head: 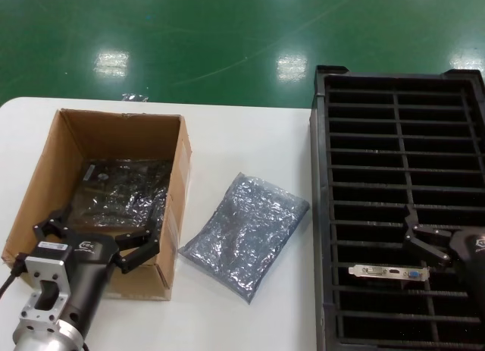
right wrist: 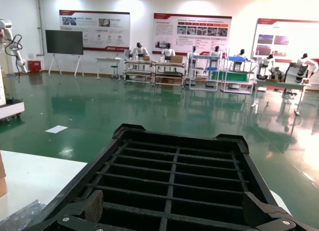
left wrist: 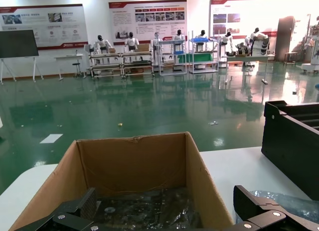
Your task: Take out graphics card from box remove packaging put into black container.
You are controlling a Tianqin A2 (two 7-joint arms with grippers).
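At left the cardboard box [head: 72, 150] holds bagged cards [head: 121, 193]; the left gripper [head: 102, 228] spreads open over its near end; an empty anti-static bag [head: 246, 231] lies mid-frame; lower right, the graphics card [head: 389, 273] sits in the black container [head: 322, 177], the right gripper [head: 424, 241] open just above.

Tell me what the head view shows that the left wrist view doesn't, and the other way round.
Only the head view shows the graphics card slotted in the black container, with the open right gripper above it. Of the two, only the left wrist view shows the hall beyond, with its shelves and wall posters. Both show the box with a bagged card inside, the open left gripper over it, the empty bag and the container.
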